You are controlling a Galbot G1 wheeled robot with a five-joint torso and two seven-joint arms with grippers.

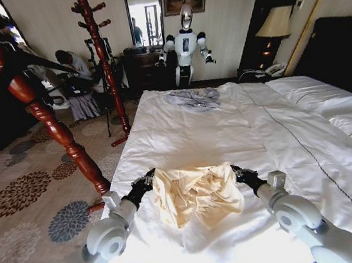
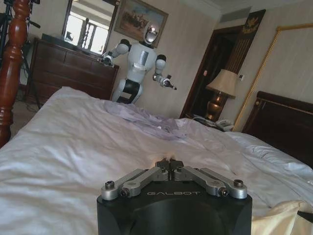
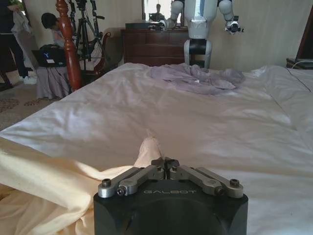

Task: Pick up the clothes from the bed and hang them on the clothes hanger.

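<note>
Both arms reach forward over the near edge of the bed [image 1: 183,137]; the left gripper [image 1: 148,178] pinches one side of the clothes [image 1: 197,192] and the right gripper [image 1: 238,172] pinches the other, fingers squeezed tight on the cloth; the clothes hang between them over the bed; "GALBOT" is written on each gripper; a grey garment [image 1: 192,98] lies at the far end of the bed.

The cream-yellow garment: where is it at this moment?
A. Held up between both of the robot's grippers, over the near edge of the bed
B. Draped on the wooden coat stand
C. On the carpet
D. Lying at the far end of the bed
A: the cream-yellow garment hangs stretched between the left gripper and the right gripper, above the bed; the garment at the far end is the grey-blue garment.
</note>
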